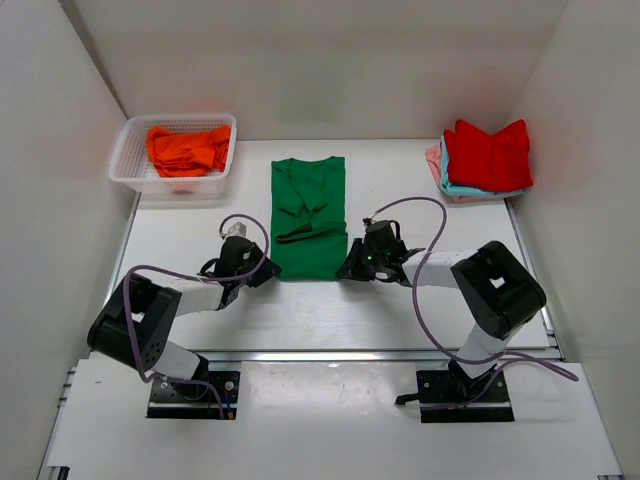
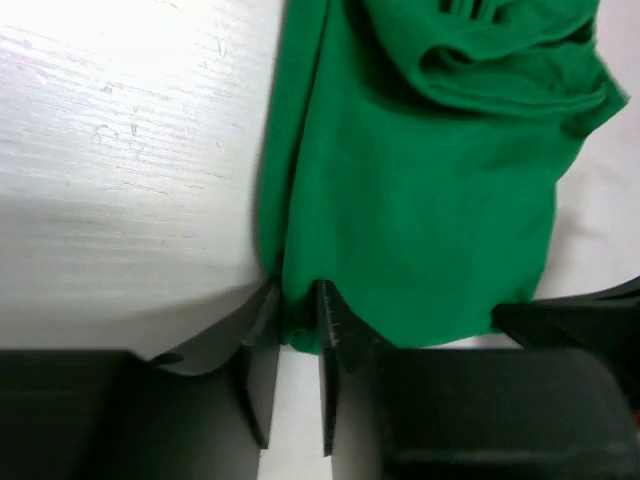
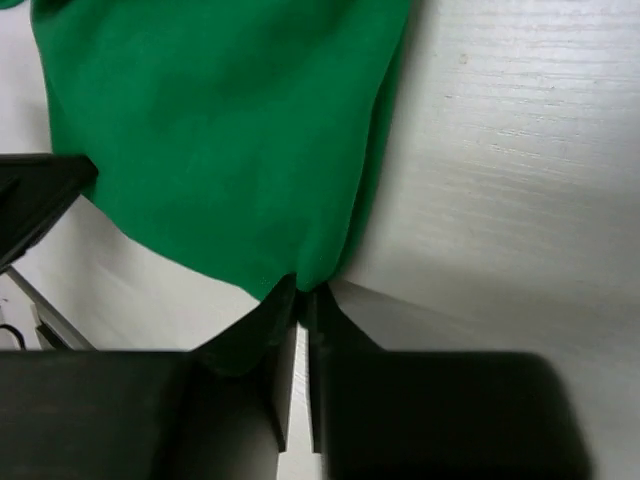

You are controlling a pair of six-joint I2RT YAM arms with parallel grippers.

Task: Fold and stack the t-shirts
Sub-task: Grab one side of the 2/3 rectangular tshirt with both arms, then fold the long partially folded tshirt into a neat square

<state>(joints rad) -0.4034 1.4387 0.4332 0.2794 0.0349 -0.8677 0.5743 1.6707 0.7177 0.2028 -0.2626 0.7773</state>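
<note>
Left fingers (image 2: pixel 262 340), dark and close to the lens, pinch the near left corner of the green shirt (image 1: pixel 308 215). Cloth fills the narrow gap between them. Right fingers (image 3: pixel 285 340) are pressed almost together on the near right corner of the same hem, with a small peak of cloth caught at their tips. The two sets face each other across that hem, low over the bench (image 1: pixel 180 235).

The green shirt lies flat mid-bench as a long narrow strip with its sides folded in. It runs from the near hem toward the far edge, and a loose fold crosses it about halfway along. Broad bare bench shows to its left and right, and a bare band runs between the hem and the near edge. White walls close off the left, right and far edges. A purple cable (image 1: pixel 430 290) loops over the near right part of the bench.

At the far left corner a white mesh basket (image 1: pixel 125 150) holds a crumpled orange shirt (image 1: pixel 185 148). At the far right corner sits a folded stack, well apart from the green shirt. The red shirt (image 1: pixel 488 155) is on top, and a blue shirt (image 1: pixel 452 188) peeks out beneath it. What looks like a pink shirt (image 1: pixel 434 155) lies lowest, though only a sliver shows.
</note>
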